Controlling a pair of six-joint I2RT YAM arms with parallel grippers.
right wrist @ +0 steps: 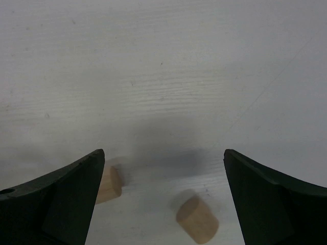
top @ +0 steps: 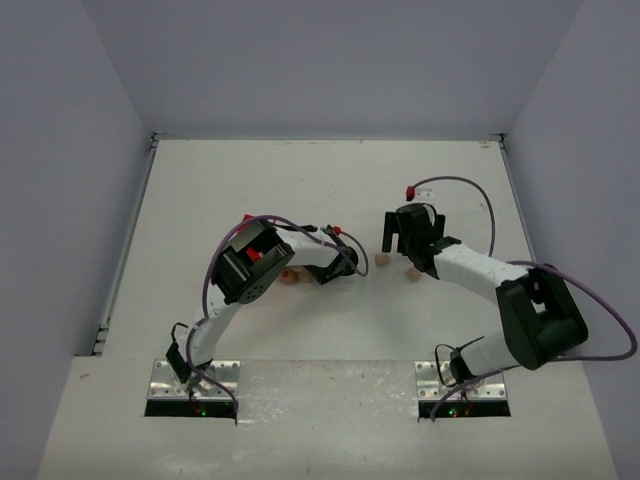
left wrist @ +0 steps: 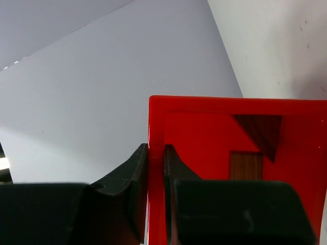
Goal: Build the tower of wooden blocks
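Red bin rim in left claw.

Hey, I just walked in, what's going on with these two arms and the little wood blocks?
The left end effector is clamped on the wall of a red bin with a dark triangular piece and a brown block inside it. The right end effector is wide open above a pale rounded block and a second pale block, lying apart on the table. No tower is stacked yet.
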